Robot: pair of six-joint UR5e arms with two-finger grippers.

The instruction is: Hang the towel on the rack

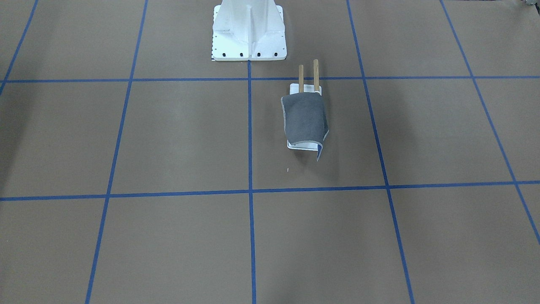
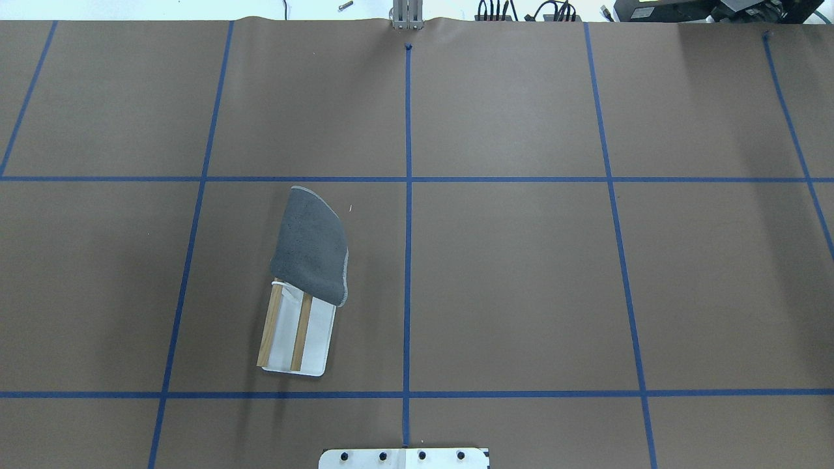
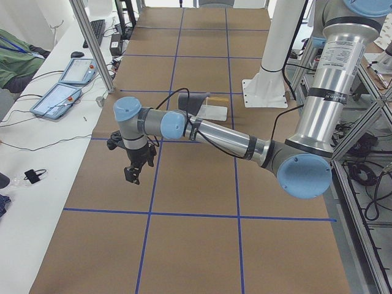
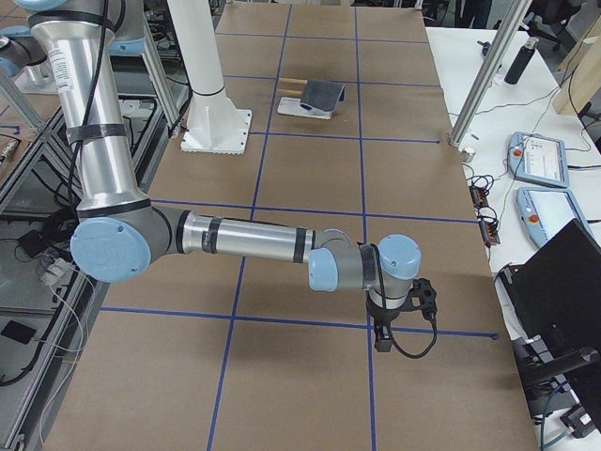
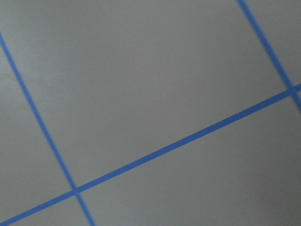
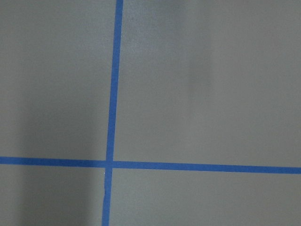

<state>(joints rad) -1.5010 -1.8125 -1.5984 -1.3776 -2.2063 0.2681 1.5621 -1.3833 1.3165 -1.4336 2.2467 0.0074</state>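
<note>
The dark grey towel with pale edging lies draped over the far end of the rack, a white base with two wooden rails. In the front-facing view the towel covers most of the rack, and one corner hangs down showing its bluish reverse. My left gripper hangs over bare table, far from the rack; it is open. My right gripper hangs over a tape crossing at the other end; I cannot tell if it is open or shut. Both wrist views show only brown table and blue tape.
The white robot base stands at the table's edge behind the rack. A side bench holds control pendants and a metal post. Blue tape lines grid the brown table.
</note>
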